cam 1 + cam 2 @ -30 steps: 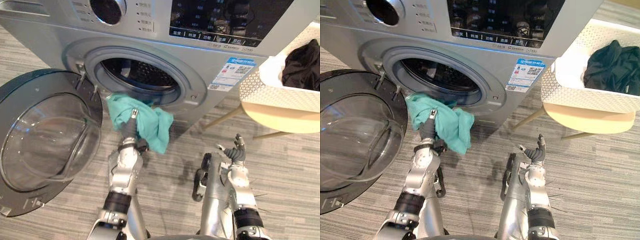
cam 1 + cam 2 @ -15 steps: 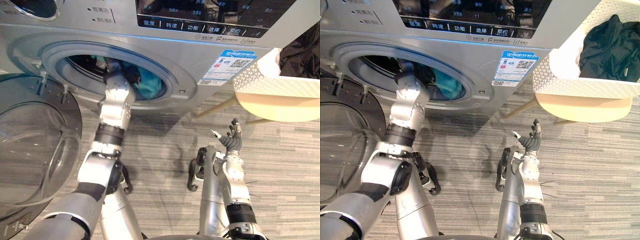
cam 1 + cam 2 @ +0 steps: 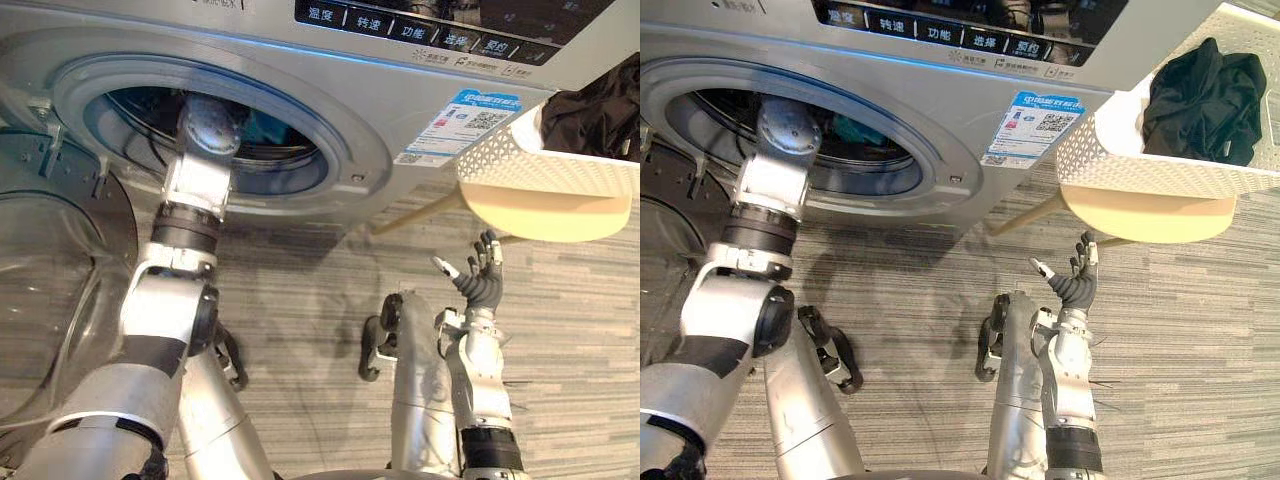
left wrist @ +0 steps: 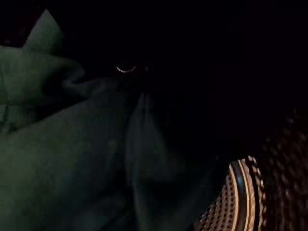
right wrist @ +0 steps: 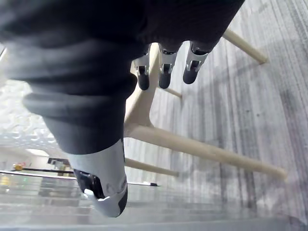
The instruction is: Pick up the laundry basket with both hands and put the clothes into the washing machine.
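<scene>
The silver washing machine [image 3: 400,110] stands with its round opening [image 3: 700,110] uncovered. My left forearm [image 3: 200,170] reaches through that opening, and the hand is hidden inside the drum. A teal cloth [image 3: 268,127] lies in the drum past the arm; in the left wrist view it shows as dim green folds [image 4: 62,144] beside the perforated drum wall [image 4: 231,204]. My right hand [image 3: 480,280] is raised above the floor, open and empty, fingers [image 5: 163,72] straight. The white laundry basket [image 3: 1120,165] with dark clothes [image 3: 1200,85] rests on a stool at the right.
The machine's glass door [image 3: 50,280] hangs open at the left, close to my left arm. The pale wooden stool [image 3: 1140,215] under the basket has slanted legs [image 5: 192,149] near my right hand. Grey striped floor [image 3: 300,290] lies in front of the machine.
The teal cloth went from hanging over the opening's lower rim into the drum, carried by my left arm, which now reaches deep inside. The camera has moved closer. The right hand stays raised.
</scene>
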`<state>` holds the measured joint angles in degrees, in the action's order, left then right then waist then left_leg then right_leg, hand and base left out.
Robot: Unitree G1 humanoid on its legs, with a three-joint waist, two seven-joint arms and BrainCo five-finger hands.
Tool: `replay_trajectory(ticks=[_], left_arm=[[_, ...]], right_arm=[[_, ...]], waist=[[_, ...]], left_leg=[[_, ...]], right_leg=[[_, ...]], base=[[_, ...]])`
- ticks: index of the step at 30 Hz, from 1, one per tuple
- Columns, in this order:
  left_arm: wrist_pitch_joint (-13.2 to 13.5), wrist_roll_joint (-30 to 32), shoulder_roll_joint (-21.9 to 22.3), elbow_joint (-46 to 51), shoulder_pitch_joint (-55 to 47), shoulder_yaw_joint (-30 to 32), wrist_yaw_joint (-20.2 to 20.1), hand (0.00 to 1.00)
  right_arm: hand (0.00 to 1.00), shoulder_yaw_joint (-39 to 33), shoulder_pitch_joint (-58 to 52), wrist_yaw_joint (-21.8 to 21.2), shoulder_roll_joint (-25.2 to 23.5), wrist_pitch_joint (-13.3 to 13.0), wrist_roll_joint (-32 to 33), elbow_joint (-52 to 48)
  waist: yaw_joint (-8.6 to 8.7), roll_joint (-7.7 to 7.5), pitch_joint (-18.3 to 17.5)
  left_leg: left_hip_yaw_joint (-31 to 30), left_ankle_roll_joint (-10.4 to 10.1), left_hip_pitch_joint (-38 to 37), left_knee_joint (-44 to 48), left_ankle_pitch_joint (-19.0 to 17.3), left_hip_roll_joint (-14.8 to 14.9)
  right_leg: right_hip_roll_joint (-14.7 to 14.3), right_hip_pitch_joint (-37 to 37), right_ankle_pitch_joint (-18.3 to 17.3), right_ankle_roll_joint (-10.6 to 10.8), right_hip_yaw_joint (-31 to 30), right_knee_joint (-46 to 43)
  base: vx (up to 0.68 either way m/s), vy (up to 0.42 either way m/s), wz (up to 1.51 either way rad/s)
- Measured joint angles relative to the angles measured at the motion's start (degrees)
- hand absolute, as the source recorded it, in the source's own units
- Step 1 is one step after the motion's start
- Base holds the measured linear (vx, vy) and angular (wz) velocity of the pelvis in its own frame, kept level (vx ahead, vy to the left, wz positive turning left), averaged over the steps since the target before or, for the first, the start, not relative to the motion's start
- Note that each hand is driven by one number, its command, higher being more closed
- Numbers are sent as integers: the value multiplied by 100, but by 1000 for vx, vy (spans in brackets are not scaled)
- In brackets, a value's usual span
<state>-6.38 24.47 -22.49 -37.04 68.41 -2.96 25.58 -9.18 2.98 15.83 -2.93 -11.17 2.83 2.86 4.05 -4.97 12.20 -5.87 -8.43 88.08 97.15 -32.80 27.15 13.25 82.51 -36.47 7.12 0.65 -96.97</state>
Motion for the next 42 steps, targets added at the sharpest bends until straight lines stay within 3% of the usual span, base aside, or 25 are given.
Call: replay_trajectory(ticks=[3, 8, 15, 20, 24, 30, 39, 42], left_arm=[[-212, 777, -104, -172, 171, -129, -530, 0], [-363, 768, 48, -433, 174, -112, -668, 0], [-326, 755, 16, -432, 173, -108, -669, 0], [-235, 1256, -171, -474, 161, -200, -1294, 0], [-219, 1451, -188, -756, 107, -189, -1573, 0], [-343, 1113, -166, -1035, -92, 100, -1898, 0], [-245, 712, -382, -1006, 62, 130, -1735, 0], [-205, 422, -268, -721, 44, 132, -1627, 0]], right_arm=[[0, 2, -6, -215, 5, -22, 111, -92], [0, 6, -26, -485, 17, -88, 304, -148], [0, 3, -101, -489, 139, -94, 387, -171], [0, -19, -1, -566, 172, -93, 463, -172], [0, -22, 142, -738, 188, -93, 568, -173], [0, -20, 154, -868, 208, -86, 606, -173], [0, -7, 144, -861, 355, -86, 553, -172], [0, -40, 107, -842, 314, -85, 545, -104]], waist=[[2, -23, -15], [11, -41, -20], [27, -71, -19], [22, -158, -22], [18, -179, -13], [30, -181, -12], [37, -181, -12], [-2, -180, -12]], left_leg=[[1, 0, -1, -4, 0, 2], [19, 0, -29, -9, 0, 2], [55, 0, -25, -28, 0, 11], [76, 0, 11, -34, 0, 29], [94, 0, 11, -35, 0, 64], [129, 0, 13, -80, 0, 89], [154, 0, 6, -115, 0, 94], [160, 0, -78, -133, 0, 87]], right_leg=[[1, -1, 0, 0, 4, 0], [2, -12, 0, 0, -9, 0], [-1, 33, 0, 0, -30, 8], [-6, 87, 0, -1, -38, 15], [-15, 87, 0, -1, -35, 29], [-29, 116, 2, -1, -35, 71], [-27, 121, 2, -2, -35, 108], [-5, 34, 2, -2, -24, 107]], base=[[49, -19, 0], [26, -10, 0], [23, -11, -1], [48, -19, -2], [12, -4, 0], [13, -6, -1], [50, -20, -1], [53, -25, 3]])
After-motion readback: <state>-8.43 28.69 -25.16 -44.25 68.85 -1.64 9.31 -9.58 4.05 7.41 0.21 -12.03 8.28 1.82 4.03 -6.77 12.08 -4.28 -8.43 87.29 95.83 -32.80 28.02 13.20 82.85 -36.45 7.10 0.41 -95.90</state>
